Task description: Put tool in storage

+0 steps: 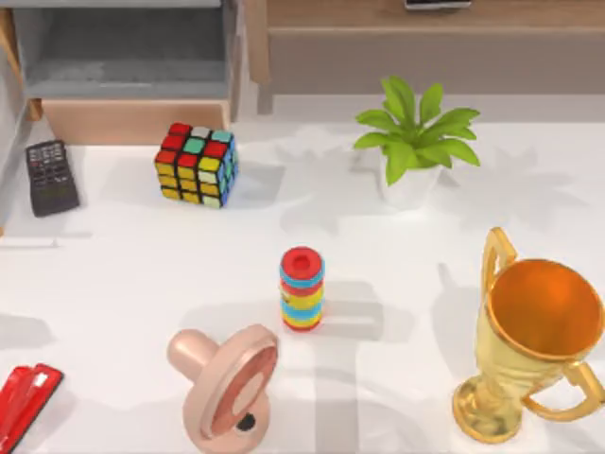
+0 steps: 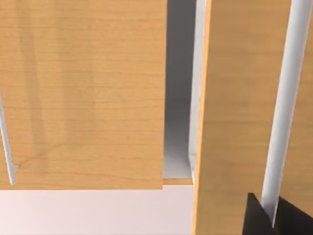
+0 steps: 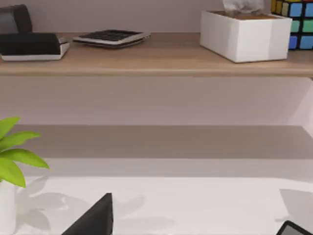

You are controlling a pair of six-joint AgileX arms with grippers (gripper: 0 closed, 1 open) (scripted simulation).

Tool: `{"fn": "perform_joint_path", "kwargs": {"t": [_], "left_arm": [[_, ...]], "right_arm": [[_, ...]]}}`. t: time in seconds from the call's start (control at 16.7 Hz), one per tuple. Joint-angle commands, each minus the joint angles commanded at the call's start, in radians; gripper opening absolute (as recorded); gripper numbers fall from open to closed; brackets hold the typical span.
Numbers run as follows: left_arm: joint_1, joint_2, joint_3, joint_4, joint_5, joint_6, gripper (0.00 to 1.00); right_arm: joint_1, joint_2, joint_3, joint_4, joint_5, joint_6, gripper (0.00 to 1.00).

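The tool, a bright red stapler (image 1: pixel 24 402) with black trim, lies at the front left corner of the table, partly cut by the top view's edge. The storage cabinet (image 1: pixel 132 121) stands pulled open at the back left, showing a grey inside. In the left wrist view, a dark part of my left gripper (image 2: pixel 274 220) sits close to tan wooden panels (image 2: pixel 83 93) and a white bar handle (image 2: pixel 286 103). My right gripper (image 3: pixel 195 230) is open over the white table, facing the long wooden shelf (image 3: pixel 156 61), far from the stapler.
A black remote (image 1: pixel 50 176), a colour cube (image 1: pixel 197 164) and a potted plant (image 1: pixel 413 142) stand at the back. A striped toy stack (image 1: pixel 302 289), a pink bell-shaped object (image 1: pixel 227 383) and a gold trophy (image 1: pixel 529 350) stand nearer the front. The shelf holds a tissue box (image 3: pixel 244 34).
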Motion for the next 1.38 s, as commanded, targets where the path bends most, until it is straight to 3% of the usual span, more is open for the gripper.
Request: {"fn": "perform_joint_path", "kwargs": {"t": [0.36, 1.14, 1.38], "left_arm": [[0.020, -0.014, -0.033, 0.019, 0.020, -0.001, 0.00], [0.020, -0.014, -0.033, 0.019, 0.020, -0.001, 0.98], [0.020, -0.014, -0.033, 0.019, 0.020, -0.001, 1.00]], "right_arm": [[0.000, 0.000, 0.000, 0.000, 0.000, 0.000, 1.00], [0.000, 0.000, 0.000, 0.000, 0.000, 0.000, 1.00], [0.000, 0.000, 0.000, 0.000, 0.000, 0.000, 1.00]]}}
